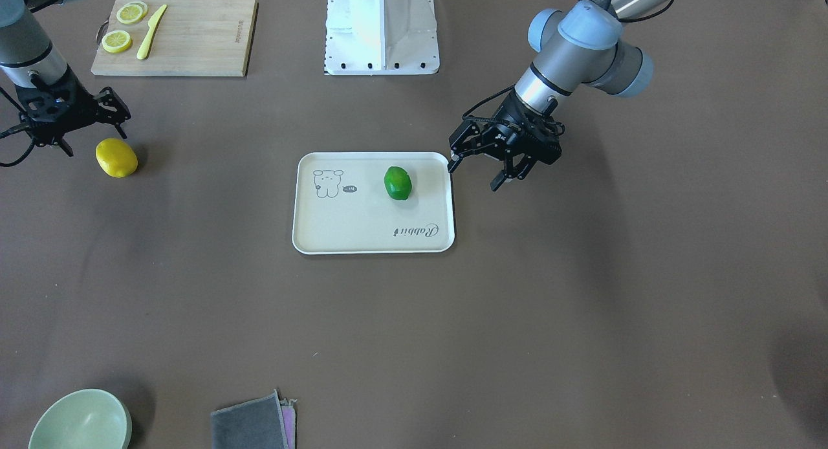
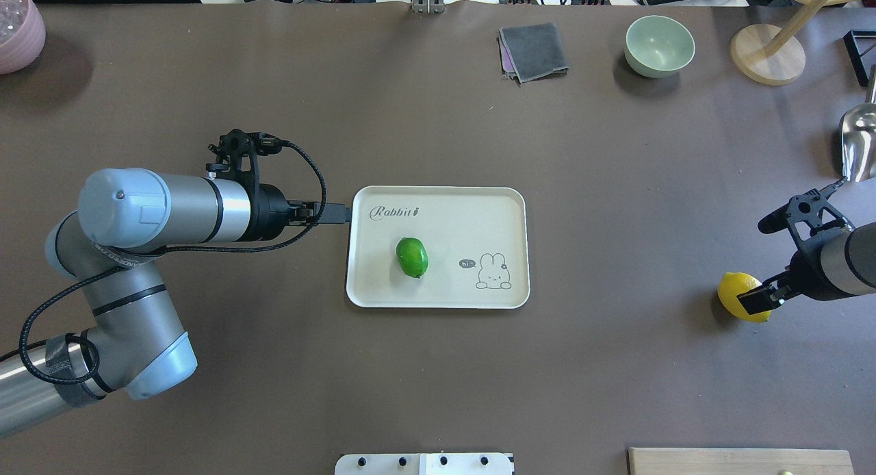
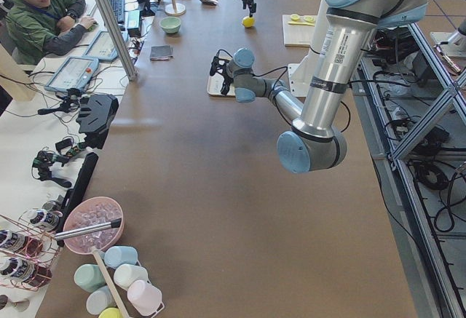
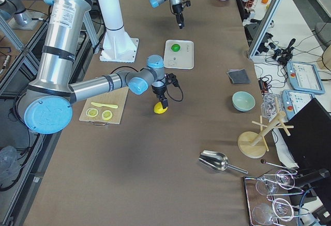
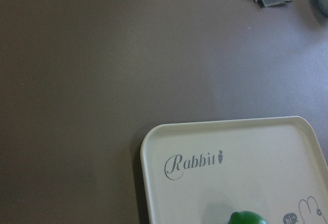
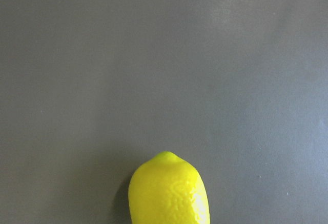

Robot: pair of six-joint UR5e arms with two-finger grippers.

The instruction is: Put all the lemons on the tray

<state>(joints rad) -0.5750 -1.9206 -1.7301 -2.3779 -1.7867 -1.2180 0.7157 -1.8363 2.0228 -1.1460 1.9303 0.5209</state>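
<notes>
Left gripper spread in front view (overhead obscures)

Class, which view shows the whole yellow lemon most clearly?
Exterior front-facing: the yellow lemon shows whole, unobstructed. The right wrist view crops it; overhead, the right claw covers part; both side views show it tiny; the left wrist misses it.

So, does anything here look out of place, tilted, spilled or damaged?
Nothing is spilled, damaged or askew. The yellow lemon lies on the bare table, apart from the tray, where the green lemon already rests.
</notes>
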